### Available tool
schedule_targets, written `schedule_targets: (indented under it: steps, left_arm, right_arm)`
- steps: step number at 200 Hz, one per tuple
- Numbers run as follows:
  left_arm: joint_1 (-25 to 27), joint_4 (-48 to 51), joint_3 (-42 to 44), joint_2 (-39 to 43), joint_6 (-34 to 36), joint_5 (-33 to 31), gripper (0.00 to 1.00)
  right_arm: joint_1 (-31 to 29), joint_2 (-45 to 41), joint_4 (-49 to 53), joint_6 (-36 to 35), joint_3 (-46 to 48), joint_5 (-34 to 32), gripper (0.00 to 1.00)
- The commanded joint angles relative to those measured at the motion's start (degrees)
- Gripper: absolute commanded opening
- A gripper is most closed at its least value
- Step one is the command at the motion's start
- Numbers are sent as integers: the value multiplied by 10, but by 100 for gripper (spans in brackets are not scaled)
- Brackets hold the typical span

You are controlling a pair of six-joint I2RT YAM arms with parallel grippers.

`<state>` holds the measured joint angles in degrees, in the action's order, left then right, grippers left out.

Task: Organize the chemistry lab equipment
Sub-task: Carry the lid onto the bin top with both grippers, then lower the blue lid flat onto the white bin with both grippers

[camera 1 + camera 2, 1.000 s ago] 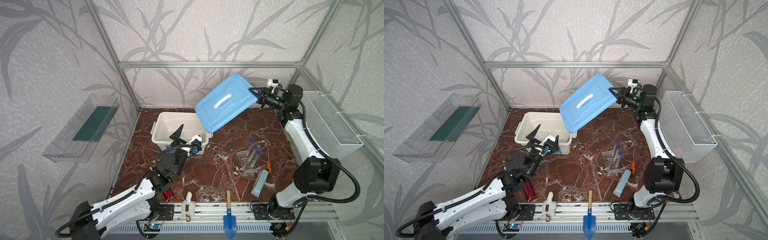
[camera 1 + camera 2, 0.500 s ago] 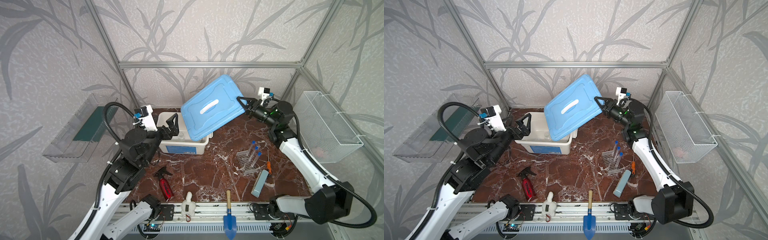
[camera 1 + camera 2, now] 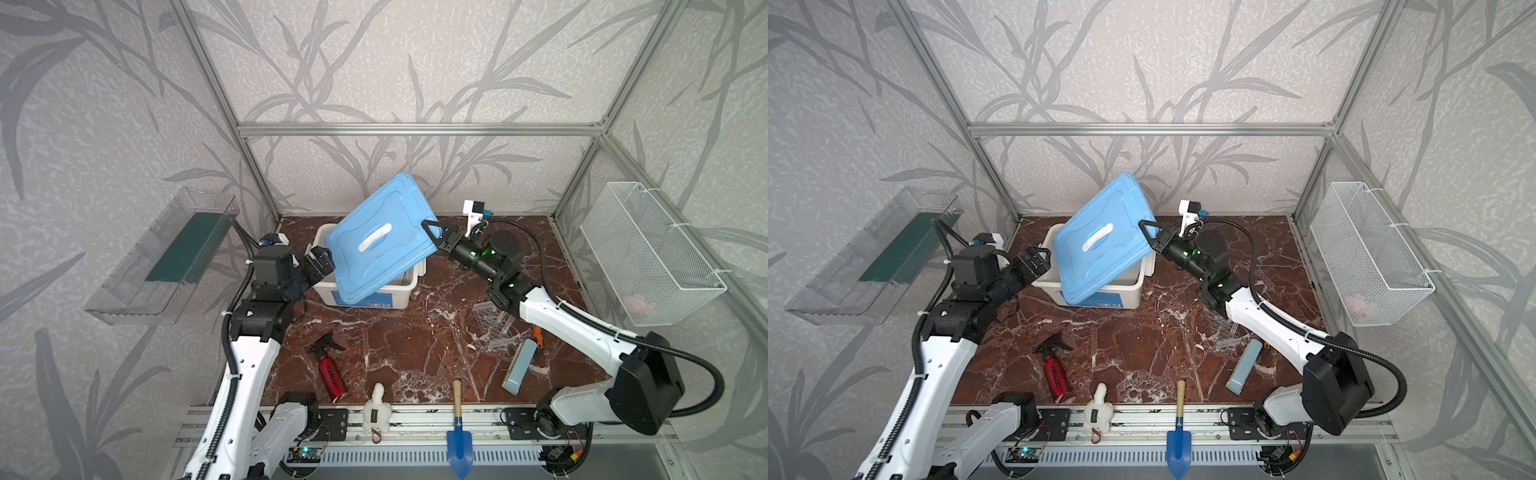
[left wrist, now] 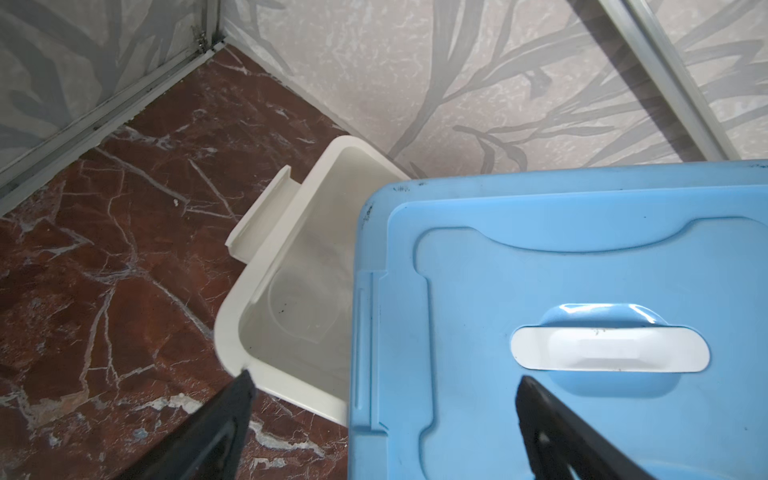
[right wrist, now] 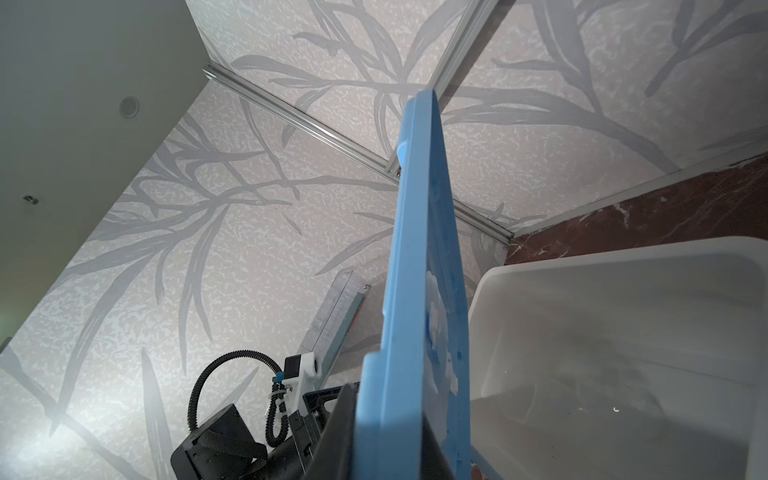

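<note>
Right pincer (image 3: pixel 430 233) is clenched on the right edge of the blue lid (image 3: pixel 395 216). You can see the same grip in both top views (image 3: pixel 1148 232), and in the right wrist view the lid (image 5: pixel 419 249) runs edge-on straight out from between the fingers. The lid hangs tilted over the white bin (image 3: pixel 409 282), far corner up and near-left corner dipping low across the bin's front wall. Can't tell if it's actually touching the bin.

Left pincer (image 3: pixel 322 259) is released, jaws spread wide with nothing in them, sitting just left of the lid and bin. From the left wrist view (image 4: pixel 384 378) one finger shows over the bin's corner and one over the lid (image 4: pixel 582 249).

The bin sits far-middle on the bench (image 3: pixel 395 353). Through the uncovered left part (image 4: pixel 266 266) there's a faint round see-through outline on the bin floor that looks like the clear beaker (image 4: pixel 301 305).

The clear perforated tube rack (image 3: pixel 492 320) is on the right side of the bench, partly hidden under the right arm. The blue-capped tubes and the rods I can't make out.

Other stuff: red canister (image 3: pixel 330 374) lying near-left on the bench, and the blue trowel (image 3: pixel 457 419) across the near rail.
</note>
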<state>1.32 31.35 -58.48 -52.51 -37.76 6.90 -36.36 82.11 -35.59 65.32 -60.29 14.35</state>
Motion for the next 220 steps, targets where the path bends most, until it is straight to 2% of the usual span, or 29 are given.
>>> schedule_targets:
  steps: [1, 37, 65, 90, 116, 145, 163, 179, 207, 220]
  left_arm:
    - [-4, -33, 17, 11, -2, 11, 99]
    - [-4, 5, -2, -27, 30, -49, 99]
    - [-4, -12, 4, -44, 57, -106, 99]
    - [-4, -11, 0, -74, 90, -127, 99]
    - [-4, -43, 27, -82, 97, -139, 99]
    - [-4, -46, 26, -110, 104, -149, 99]
    - [-4, -55, 25, -117, 103, -156, 99]
    - [-4, -57, 21, -130, 105, -154, 98]
    - [-3, -64, 11, -151, 102, -140, 93]
    - [-3, -71, 7, -162, 101, -133, 89]
  right_arm:
    - [-7, 13, -96, -5, -21, -42, 2]
    - [-19, 55, -125, 12, -21, -71, 2]
    - [-32, 110, -183, 56, -12, -103, 2]
    - [-44, 146, -179, 52, -28, -105, 2]
    - [-46, 173, -203, 85, -5, -124, 2]
    - [-49, 179, -205, 88, 30, -133, 5]
    - [-49, 163, -157, 63, 32, -131, 7]
    - [-51, 141, -98, 28, 26, -120, 13]
    - [-52, 128, -75, -1, 46, -132, 17]
    - [-53, 126, -29, -13, 40, -133, 20]
